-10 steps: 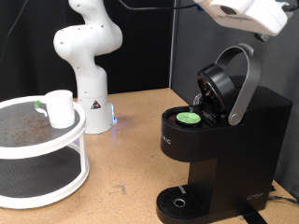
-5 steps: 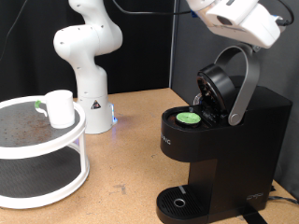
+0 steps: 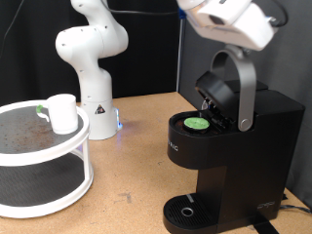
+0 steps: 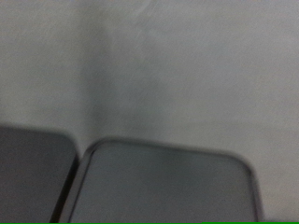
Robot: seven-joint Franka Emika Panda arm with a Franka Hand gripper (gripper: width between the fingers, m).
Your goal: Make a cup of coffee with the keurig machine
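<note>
White robot gripper [image 3: 232, 21], finger state indiscernible, pushes down on the boxy black keurig machine's [image 3: 234, 156] raised grey lid handle [image 3: 242, 88]; a green-topped pod [image 3: 198, 123] sits loaded.

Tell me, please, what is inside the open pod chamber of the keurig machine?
In the keurig machine, under the raised lid, sits a pod with a green top. Only the top shows; the pod's body is hidden in the chamber.

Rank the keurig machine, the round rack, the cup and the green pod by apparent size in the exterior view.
1. keurig machine, largest.
2. round rack, slightly cut off at the edge.
3. cup.
4. green pod, smallest.
</note>
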